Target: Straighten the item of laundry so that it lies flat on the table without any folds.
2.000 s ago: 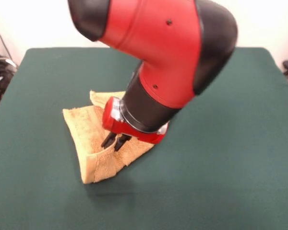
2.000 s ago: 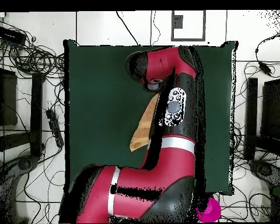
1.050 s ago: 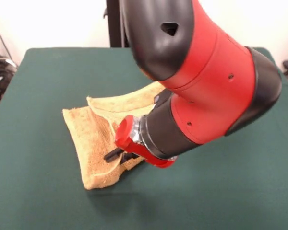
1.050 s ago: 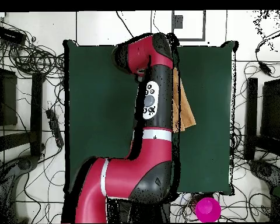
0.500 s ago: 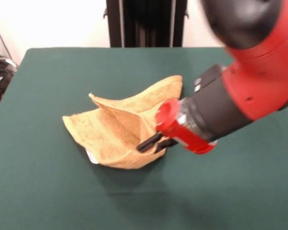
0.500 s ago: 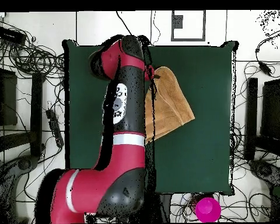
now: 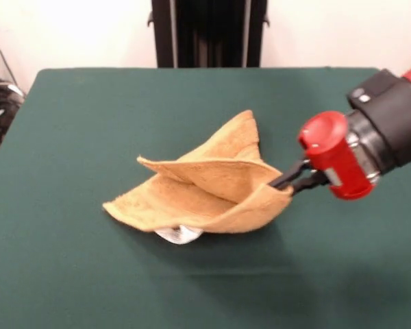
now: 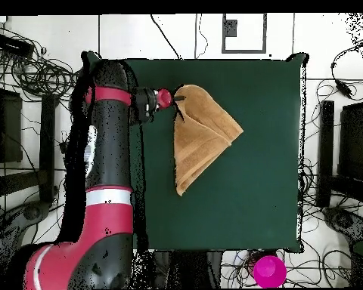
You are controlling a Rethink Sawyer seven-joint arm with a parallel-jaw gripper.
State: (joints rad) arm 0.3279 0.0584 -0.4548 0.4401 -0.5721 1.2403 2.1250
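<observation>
Since half a second ago my arm has swung out toward the table's side, dragging the towel (image 7: 212,192) with it, so the cloth now stretches wider and higher than it did. The gripper (image 7: 288,181) has its black fingers pinched together on one corner of the towel, holding that corner well above the table (image 7: 68,123).

There are no containers on the table; the only one I can spot is a magenta cup (image 8: 269,270) off the table's edge in the overhead view, and I cannot tell what, if anything, is in it.

The towel sits around the middle of the green cloth, orange-tan and fuzzy, still folded over itself: one flap rises to a peak behind, another layer lies across the front, and a pocket opens between them. A small white tag (image 7: 179,234) pokes out beneath its front edge.

From the front, most of the arm is cut off at the right edge. From above, the gripper's tips are too small to read.
</observation>
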